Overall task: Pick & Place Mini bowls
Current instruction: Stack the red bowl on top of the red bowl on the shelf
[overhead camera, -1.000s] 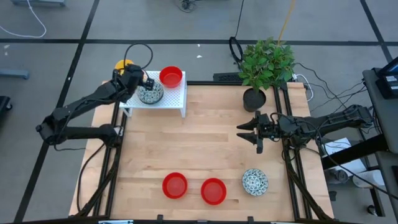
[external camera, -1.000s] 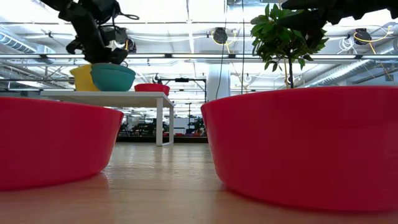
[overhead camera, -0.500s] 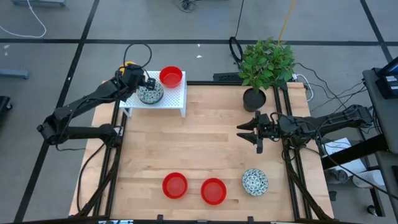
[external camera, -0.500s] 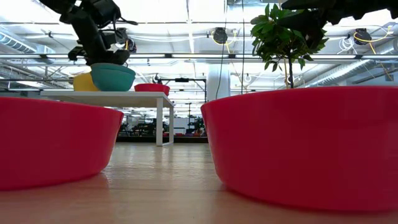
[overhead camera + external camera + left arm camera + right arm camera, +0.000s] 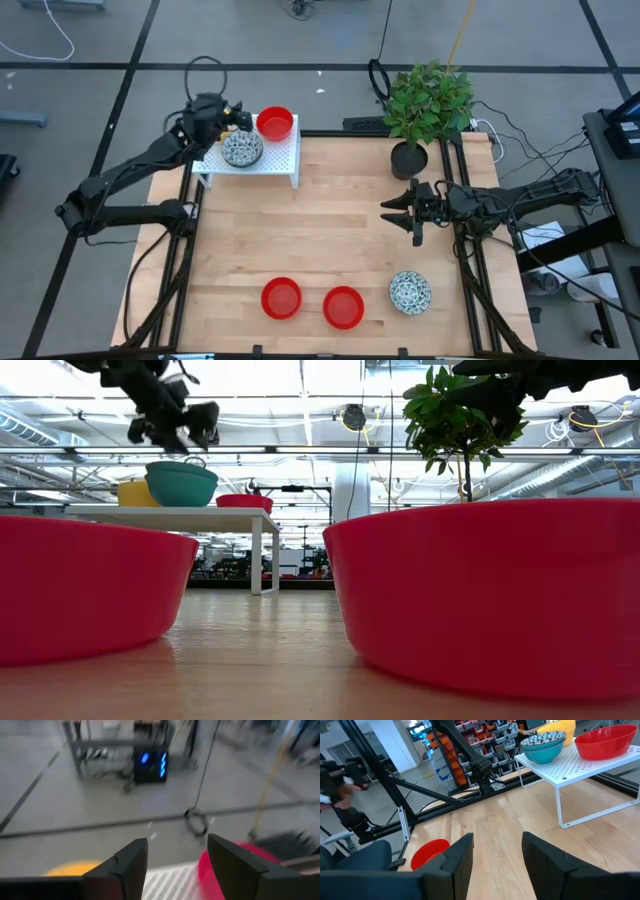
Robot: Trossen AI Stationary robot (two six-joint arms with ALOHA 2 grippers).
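A speckled mini bowl, teal outside in the low view, rests on the white rack, next to a red bowl and a yellow one. My left gripper hovers open just above and beyond the speckled bowl, with nothing between its fingers. On the table's near part sit two red bowls and another speckled bowl. My right gripper waits open over the table's right half, holding nothing.
A potted plant in a black pot stands at the table's far right, just beyond my right arm. The rack fills the far left corner. Bare wood lies between the rack and the near bowls.
My left gripper has opened and let go of the yellow bowl, then risen and drawn back toward the table's far edge. The speckled bowl stays where it was on the rack.
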